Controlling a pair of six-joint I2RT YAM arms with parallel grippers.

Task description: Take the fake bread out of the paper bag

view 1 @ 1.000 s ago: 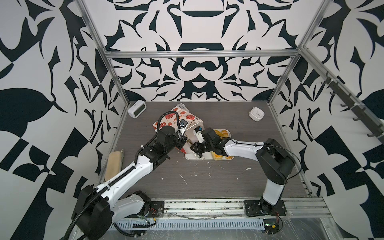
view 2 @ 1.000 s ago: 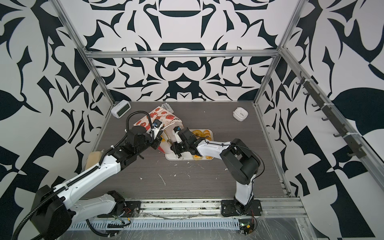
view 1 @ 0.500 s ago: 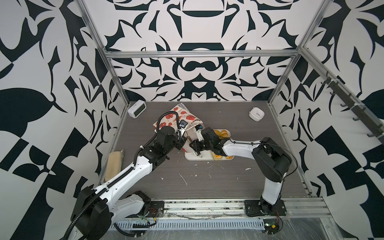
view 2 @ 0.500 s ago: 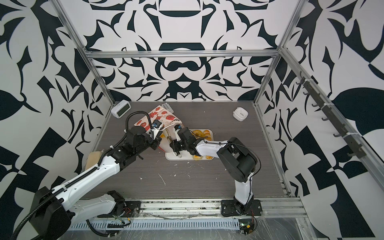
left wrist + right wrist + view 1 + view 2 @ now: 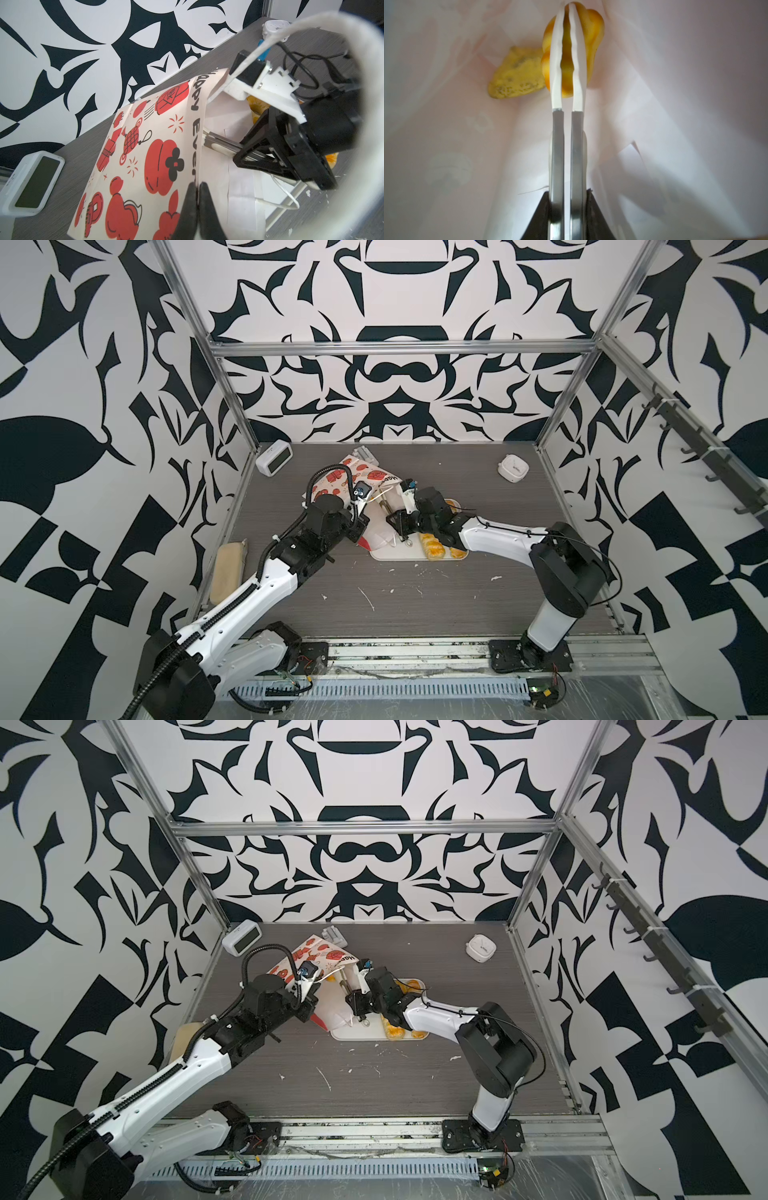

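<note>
Inside the paper bag our right gripper's tongs are on one fake bread; on its rim we clamp the left gripper (mouth held open).

Inside the paper bag, walls crowd the right tool.

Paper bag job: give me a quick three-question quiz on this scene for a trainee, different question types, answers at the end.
1. True or false: the left gripper stands open, clear of the paper bag.
2. The right gripper, inside the bag, is shut on: A a cord handle, B a pair of tongs, C nothing.
3. How many yellow pieces show in the right wrist view?
Key: 1 false, it pinches the bag's rim. 2 B. 3 two, the glossy pastry and a rough piece beside it.
</note>
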